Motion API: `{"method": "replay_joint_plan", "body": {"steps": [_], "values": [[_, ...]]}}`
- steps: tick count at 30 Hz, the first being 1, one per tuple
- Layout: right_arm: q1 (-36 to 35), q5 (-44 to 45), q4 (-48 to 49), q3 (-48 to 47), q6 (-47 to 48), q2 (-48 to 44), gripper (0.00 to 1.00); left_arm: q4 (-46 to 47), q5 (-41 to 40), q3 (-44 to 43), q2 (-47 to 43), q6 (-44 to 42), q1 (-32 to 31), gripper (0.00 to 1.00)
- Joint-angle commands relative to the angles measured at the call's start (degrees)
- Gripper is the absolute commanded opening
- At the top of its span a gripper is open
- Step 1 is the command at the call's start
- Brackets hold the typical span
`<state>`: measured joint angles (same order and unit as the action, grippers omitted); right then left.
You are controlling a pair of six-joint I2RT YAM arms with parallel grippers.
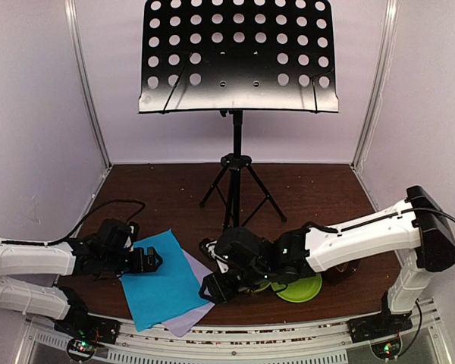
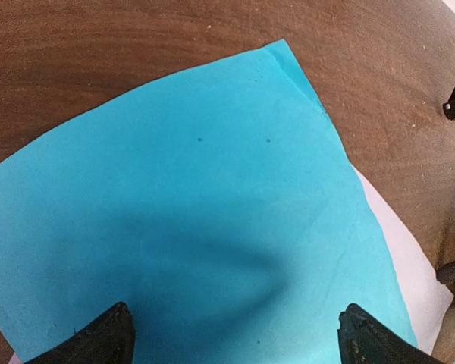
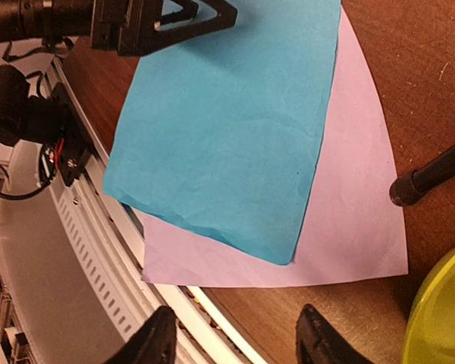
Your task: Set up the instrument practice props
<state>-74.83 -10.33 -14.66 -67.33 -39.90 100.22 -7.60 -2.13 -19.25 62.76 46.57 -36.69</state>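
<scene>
Currently my left gripper [image 1: 156, 259] hangs low over the left side of the cyan sheet [image 1: 163, 279], fingers [image 2: 98, 337] spread wide with nothing between them. From the left wrist view both tips sit above the paper. I cannot tell whether they touch it.

My right gripper [image 1: 209, 288] is at the near edge of the bench [image 1: 159, 189], just off the near right corner of the lilac sheet [image 1: 186, 318]. Its fingers [image 3: 158, 337] stand partway apart and hold nothing. Between them I see only the bench edge and the slotted metal rail [image 3: 98, 258] beyond it.

Sheets: both lie flat near the near edge, left of centre. The cyan one is on top and turned slightly. The lilac one shows along its right side and its near edge. I cannot make out any print on the cyan face.

Music stand [image 1: 239, 95]: upright at mid-bench toward the back wall, tripod legs spread. Its perforated black desk is tilted and carries nothing. One rubber foot [image 3: 406, 188] sits on the bench just right of the lilac sheet and does not touch it.

A lime-green plate [image 1: 307, 290] lies near the near edge, right of centre, partly under my right arm.
</scene>
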Motion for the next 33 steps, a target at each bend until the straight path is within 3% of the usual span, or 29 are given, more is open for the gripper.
{"method": "replay_joint_plan", "body": {"steps": [1,5,15,33], "values": [[-0.2,0.6,-1.1,-3.9,-1.8,3.2,0.50,3.5,1.9,2.0,2.7,2.2,0.5,0.96],[-0.4,0.2,-1.7,-5.6,-2.8,6.1,0.44,4.3,2.0,2.0,3.3,2.3,0.4,0.95],[-0.4,0.6,-3.3,-4.9,-4.6,9.2,0.43,4.8,1.6,2.3,3.0,2.4,0.4,0.94],[0.9,-6.0,5.4,-7.1,-10.7,17.7,0.49,9.0,2.7,5.8,3.8,4.0,0.4,0.93]]}}
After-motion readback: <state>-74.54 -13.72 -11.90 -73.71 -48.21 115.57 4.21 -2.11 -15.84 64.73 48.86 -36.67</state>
